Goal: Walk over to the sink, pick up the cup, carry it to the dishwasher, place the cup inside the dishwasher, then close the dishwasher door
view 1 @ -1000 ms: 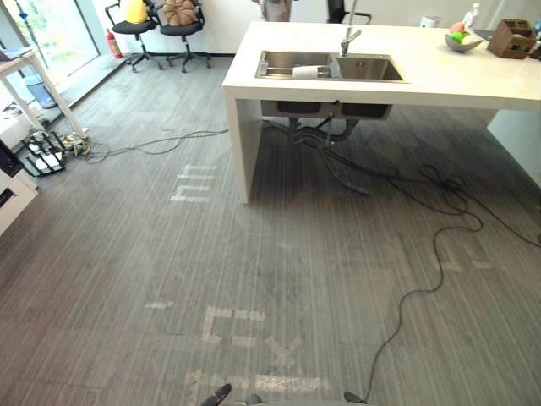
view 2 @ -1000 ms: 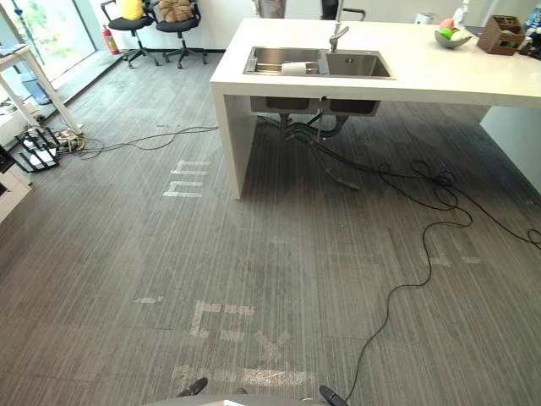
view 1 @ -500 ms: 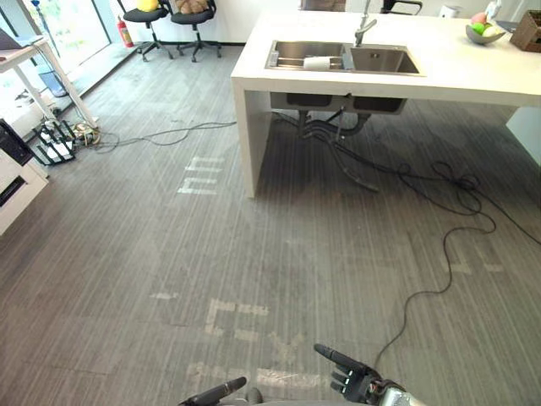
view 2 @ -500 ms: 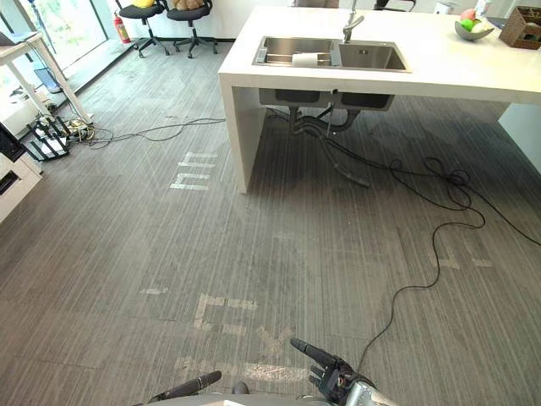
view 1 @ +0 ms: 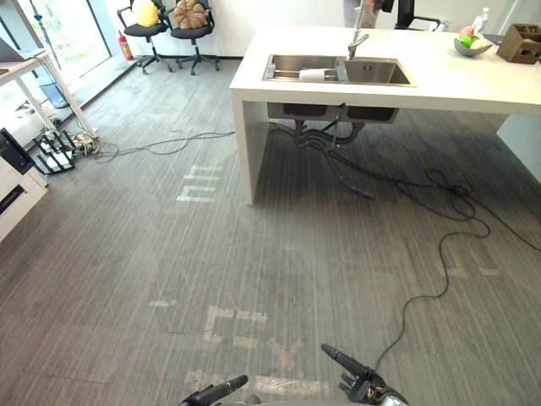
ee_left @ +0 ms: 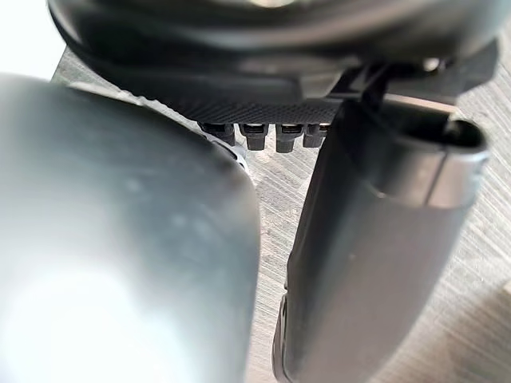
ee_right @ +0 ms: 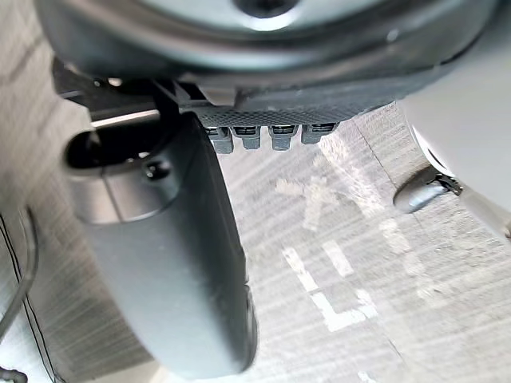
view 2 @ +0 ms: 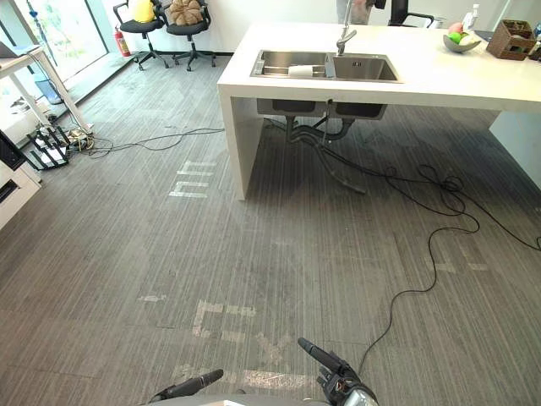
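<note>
Two dark hands show low over the grey striped floor (view 1: 127, 254): the left hand (view 1: 216, 393) and the right hand (view 1: 355, 379), both with fingers loosely extended and holding nothing. Well ahead of them, the white cylindrical cup (view 1: 313, 74) lies on its side in the left basin of the steel double sink (view 1: 378, 73), set in the white counter (view 1: 456, 83), near the chrome tap (view 1: 356, 40).

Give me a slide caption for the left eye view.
Left hand and right hand open; cup in the sink, across the floor.
</note>
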Motion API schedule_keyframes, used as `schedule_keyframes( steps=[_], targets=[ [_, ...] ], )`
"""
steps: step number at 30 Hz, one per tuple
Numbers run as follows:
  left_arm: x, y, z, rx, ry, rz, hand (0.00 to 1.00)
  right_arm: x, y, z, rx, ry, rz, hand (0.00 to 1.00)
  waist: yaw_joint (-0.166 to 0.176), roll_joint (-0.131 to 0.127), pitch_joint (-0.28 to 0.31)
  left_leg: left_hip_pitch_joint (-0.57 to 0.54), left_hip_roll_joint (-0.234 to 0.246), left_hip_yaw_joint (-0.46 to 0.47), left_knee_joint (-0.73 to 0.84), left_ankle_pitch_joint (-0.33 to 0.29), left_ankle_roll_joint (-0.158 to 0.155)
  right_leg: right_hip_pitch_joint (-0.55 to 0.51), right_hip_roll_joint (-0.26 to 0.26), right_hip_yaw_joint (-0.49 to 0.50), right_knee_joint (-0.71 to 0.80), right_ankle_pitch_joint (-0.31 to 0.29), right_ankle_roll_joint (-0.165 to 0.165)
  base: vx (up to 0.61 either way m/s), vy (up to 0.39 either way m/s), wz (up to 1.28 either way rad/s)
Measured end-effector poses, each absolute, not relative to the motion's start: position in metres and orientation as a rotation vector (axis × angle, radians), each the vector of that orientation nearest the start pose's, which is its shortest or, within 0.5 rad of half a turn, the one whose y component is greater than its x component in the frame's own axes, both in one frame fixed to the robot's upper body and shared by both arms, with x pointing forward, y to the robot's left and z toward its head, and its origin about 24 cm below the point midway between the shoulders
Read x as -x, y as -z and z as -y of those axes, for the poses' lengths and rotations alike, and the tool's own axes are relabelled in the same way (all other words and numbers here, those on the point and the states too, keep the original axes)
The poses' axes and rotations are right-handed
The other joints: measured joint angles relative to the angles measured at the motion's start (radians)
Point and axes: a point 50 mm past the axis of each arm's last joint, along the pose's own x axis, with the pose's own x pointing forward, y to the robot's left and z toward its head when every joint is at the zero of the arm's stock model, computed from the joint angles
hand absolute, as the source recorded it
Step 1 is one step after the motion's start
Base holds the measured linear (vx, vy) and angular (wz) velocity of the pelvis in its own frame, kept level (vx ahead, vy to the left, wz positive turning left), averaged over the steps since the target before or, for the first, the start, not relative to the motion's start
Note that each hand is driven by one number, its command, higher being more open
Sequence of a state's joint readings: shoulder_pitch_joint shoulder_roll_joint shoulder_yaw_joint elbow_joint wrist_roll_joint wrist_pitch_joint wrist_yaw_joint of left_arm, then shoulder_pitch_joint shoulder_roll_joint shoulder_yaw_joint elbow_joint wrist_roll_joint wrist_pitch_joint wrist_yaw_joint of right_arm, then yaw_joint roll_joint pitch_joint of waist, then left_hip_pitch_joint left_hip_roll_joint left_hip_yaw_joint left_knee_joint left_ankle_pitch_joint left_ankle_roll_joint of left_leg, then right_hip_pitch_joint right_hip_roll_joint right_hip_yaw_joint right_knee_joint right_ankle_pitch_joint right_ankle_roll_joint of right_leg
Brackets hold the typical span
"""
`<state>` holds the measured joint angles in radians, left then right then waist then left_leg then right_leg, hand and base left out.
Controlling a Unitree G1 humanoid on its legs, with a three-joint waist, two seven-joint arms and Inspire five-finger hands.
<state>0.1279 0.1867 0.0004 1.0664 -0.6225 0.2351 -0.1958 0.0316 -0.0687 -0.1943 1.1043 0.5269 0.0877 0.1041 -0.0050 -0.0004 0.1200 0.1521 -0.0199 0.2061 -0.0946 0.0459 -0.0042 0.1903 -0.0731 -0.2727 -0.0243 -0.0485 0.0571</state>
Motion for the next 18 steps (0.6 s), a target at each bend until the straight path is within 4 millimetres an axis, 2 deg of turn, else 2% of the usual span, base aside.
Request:
schedule_keyframes(
  steps=[10,14,16,18],
  targets=[
    [-0.0520,0.1692,-0.2052,0.603,-0.327,-1.301,1.00,-0.0963,0.1662,0.1898,-0.617,0.429,-1.102,1.00,-0.007,-0.004,0.002,0.006,0.002,0.036,-0.001,-0.002,0.003,0.000,0.003,0.021,-0.002,0.007,-0.008,-0.01,0.000,-0.05],
    [-0.0517,0.1697,-0.2052,0.597,-0.322,-1.335,1.00,-0.0937,0.1668,0.1900,-0.627,0.440,-1.104,1.00,-0.009,-0.008,0.004,0.008,0.001,0.050,-0.001,-0.013,0.018,-0.003,0.003,0.034,-0.006,0.003,0.000,-0.01,0.011,-0.09],
    [-0.0508,0.1699,-0.2052,0.609,-0.339,-1.342,1.00,-0.0936,0.1667,0.1913,-0.637,0.462,-1.096,1.00,-0.010,-0.008,0.004,0.006,-0.002,0.053,0.000,-0.025,0.031,-0.023,-0.006,0.034,0.038,-0.024,0.012,0.01,0.030,0.00],
    [-0.0518,0.1695,-0.2062,0.617,-0.346,-1.348,1.00,-0.0948,0.1655,0.1963,-0.631,0.502,-1.079,1.00,-0.011,-0.015,0.004,0.008,-0.021,0.052,0.000,-0.041,0.052,-0.081,-0.047,0.019,0.182,-0.096,0.050,0.07,0.065,0.21]
  ],
)
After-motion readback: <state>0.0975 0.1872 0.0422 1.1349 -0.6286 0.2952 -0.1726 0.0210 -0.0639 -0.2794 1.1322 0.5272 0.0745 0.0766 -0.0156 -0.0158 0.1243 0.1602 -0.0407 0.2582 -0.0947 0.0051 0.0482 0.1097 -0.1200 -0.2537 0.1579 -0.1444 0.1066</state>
